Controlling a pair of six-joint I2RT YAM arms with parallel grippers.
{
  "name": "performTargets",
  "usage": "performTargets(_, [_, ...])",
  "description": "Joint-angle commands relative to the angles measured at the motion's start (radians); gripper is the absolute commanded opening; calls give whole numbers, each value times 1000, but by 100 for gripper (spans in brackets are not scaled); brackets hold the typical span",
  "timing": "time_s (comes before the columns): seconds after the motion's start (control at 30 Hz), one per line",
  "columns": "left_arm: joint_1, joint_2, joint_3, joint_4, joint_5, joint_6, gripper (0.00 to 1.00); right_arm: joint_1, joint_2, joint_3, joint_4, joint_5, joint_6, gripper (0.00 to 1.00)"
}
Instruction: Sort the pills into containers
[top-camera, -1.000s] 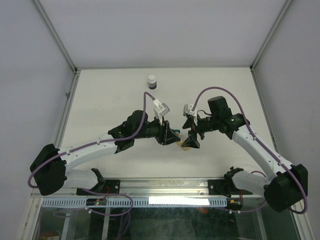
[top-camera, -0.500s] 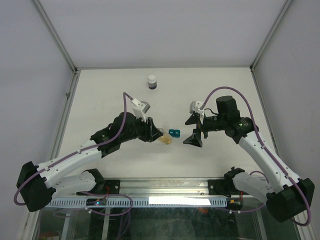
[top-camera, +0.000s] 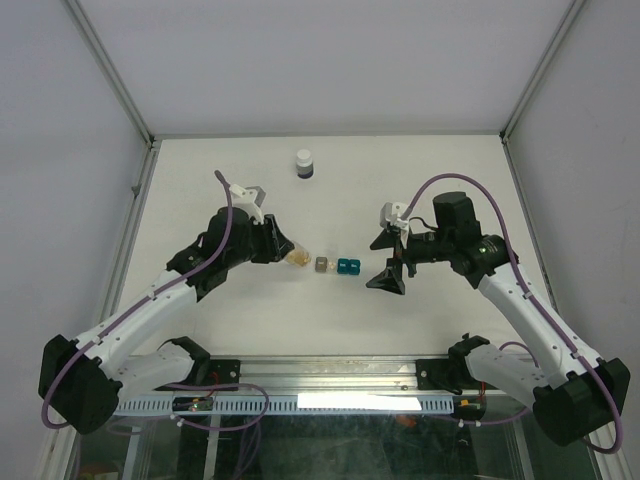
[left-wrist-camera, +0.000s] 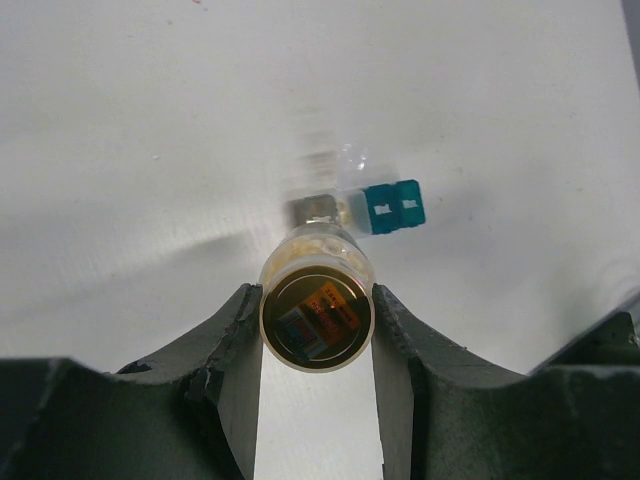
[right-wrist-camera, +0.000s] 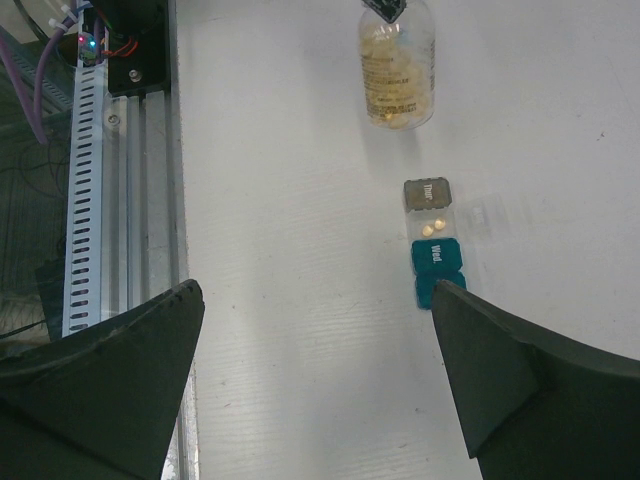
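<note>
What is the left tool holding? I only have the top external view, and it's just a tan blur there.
Observer: The left wrist view shows the left tool clamped on a clear vial packed with orange-tan pills.
Operator: Are any pills already in the containers?
Observer: Yes. The right wrist view shows two tan pills lying in what looks like a clear cell between the grey-brown box and the teal box.

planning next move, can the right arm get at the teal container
Probably yes: the right gripper hangs open beside the teal container, nothing between them; the left gripper holds the vial clear of it.
</note>
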Motion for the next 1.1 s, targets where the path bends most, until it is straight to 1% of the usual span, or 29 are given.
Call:
performTargets(0.0, [64,35,86,-15,-58,59,0,-5,-24,40,43,-19,10,100])
performTargets(0.17, [97,103,148,-60,-171,127,0,-20,-29,29,52,-14,15,100])
performTargets(0.37, [140,272,240,-108,-274,198,0,-30,-12,22,65,-6,19,100])
performTargets(0.5, [179,357,303,-106,-329,242,0,-36,-4,19,73,-4,21,100])
performTargets(0.7, [215,547,462,-123,-403,312,0,-41,18,15,75,3,16,100])
performTargets(0.73, [217,574,484,-131,-406,315,3,-41,22,16,75,5,15,100])
performTargets(0.77, [218,598,498,-136,-405,318,9,-43,26,16,75,5,14,100])
performTargets(0.83, [220,640,514,-136,-401,323,28,-49,34,15,73,6,13,100])
performTargets(0.87, [221,661,520,-140,-394,326,33,-50,36,15,73,5,13,100])
performTargets(0.93, [223,696,532,-147,-392,326,43,-55,43,14,74,0,14,100])
performTargets(1.0, [222,699,539,-152,-393,319,52,-59,52,14,75,-10,19,100])
performTargets(1.07, [222,681,541,-152,-378,313,57,-64,67,12,80,-28,30,100])
